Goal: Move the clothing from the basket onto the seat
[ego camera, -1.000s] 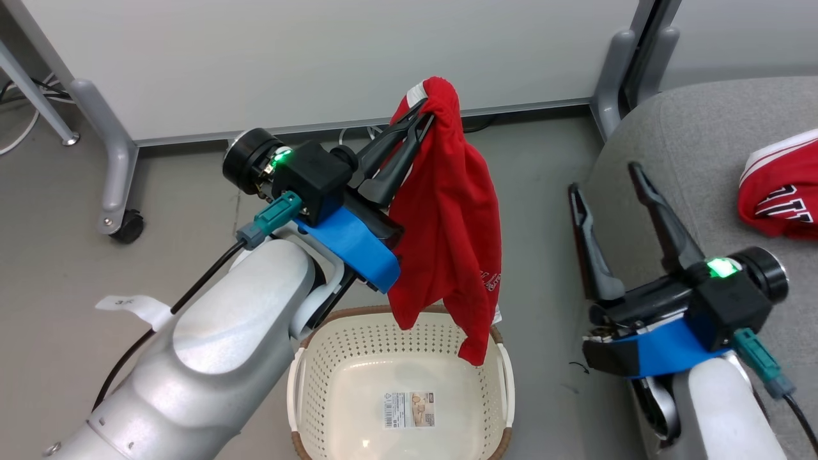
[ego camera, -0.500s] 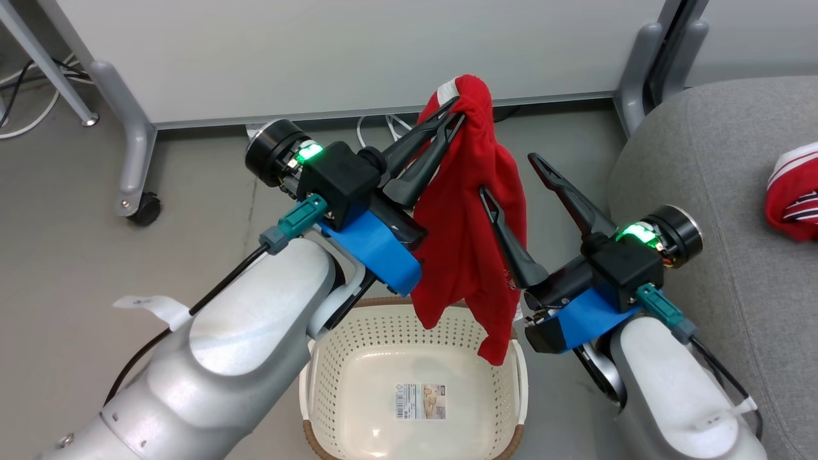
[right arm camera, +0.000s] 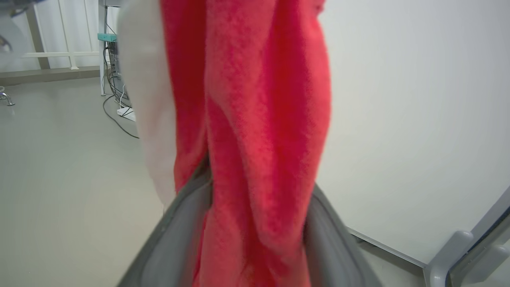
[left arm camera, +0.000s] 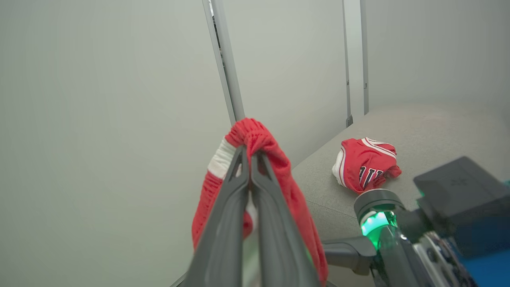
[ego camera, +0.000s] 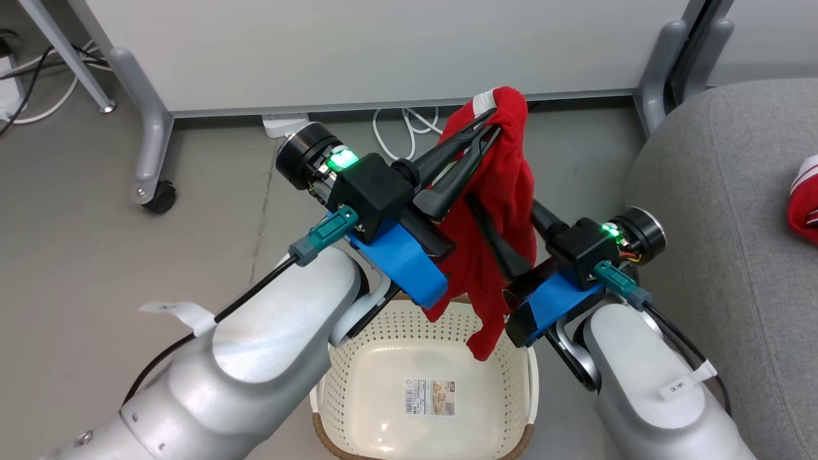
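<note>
Below, cream-white perforated plastic basket [ego camera: 519,380]: paper label [ego camera: 429,397] inside.
Left gripper [ego camera: 491,122]: clamped on red white-trimmed shorts [ego camera: 514,179].
Right gripper [ego camera: 505,211]: fingers spread astride shorts.

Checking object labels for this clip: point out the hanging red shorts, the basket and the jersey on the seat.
shorts [ego camera: 514,185]: head view, on the hanging red cloth below the waistband.
basket [ego camera: 396,322]: head view, on its perforated far wall.
jersey [left arm camera: 364,163]: left wrist view, on its crumpled middle.

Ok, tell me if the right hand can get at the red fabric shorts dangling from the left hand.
Likely yes: the right hand is open, fingers straddling the red fabric shorts below the left hand.
</note>
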Available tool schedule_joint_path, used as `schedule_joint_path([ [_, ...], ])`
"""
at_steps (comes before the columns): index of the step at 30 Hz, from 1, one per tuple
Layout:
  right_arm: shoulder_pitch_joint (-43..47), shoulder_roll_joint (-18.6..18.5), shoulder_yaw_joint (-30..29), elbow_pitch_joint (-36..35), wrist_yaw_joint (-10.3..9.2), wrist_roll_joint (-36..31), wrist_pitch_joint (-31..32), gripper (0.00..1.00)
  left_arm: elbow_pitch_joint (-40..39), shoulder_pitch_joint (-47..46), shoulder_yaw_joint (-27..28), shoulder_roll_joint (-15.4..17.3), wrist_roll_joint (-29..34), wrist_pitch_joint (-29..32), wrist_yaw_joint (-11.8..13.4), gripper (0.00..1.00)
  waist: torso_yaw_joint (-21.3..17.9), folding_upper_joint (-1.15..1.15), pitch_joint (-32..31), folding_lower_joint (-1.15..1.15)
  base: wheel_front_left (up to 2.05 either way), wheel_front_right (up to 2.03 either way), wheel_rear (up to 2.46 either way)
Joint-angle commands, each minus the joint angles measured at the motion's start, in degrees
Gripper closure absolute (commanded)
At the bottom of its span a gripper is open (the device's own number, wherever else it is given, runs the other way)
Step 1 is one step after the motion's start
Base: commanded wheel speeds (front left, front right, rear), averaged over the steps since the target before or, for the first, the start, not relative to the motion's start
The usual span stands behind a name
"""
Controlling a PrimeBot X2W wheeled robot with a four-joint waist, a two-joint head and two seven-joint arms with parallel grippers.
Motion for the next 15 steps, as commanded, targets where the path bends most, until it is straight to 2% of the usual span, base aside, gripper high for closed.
schedule_joint_path([
  [1, -0.9, 0.3, 0.1, 0.3, 0.03, 0.3, 0.0, 1.00, -0.2, -1.0, 0.1, 0.0, 0.1, -0.2, -0.2, 1.00, 0.1, 0.00, 0.0, 0.00, 0.00, 0.00, 0.00],
  [15, 1.2, 0.7, -0.1, -0.8, 0.02, 0.7, 0.0, 1.00, 0.6, 0.4, -0.2, 0.5, -0.4, -0.5, 0.2, 1.00, -0.4, 0.00, -0.7, 0.00, 0.00, 0.00, 0.00],
])
